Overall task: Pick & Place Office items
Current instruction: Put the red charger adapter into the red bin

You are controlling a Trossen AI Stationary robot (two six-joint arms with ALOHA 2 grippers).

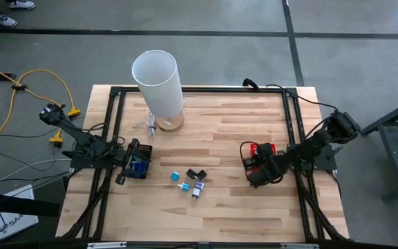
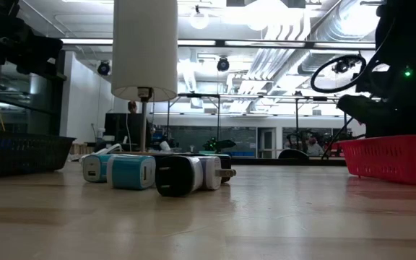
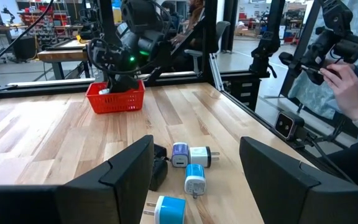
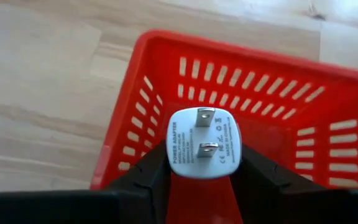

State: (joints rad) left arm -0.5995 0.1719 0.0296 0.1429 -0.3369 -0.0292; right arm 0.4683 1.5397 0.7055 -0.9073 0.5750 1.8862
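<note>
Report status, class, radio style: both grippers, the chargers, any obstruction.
Right gripper shut on white charger, over red basket. Left gripper open, facing loose chargers mid-table. Nothing blocking the basket.

The white cylinder's (image 2: 144, 47) top is cut off in the low view.

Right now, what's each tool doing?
Left tool: open, empty.
Right tool: shut on a white power adapter, above the red basket.
</note>
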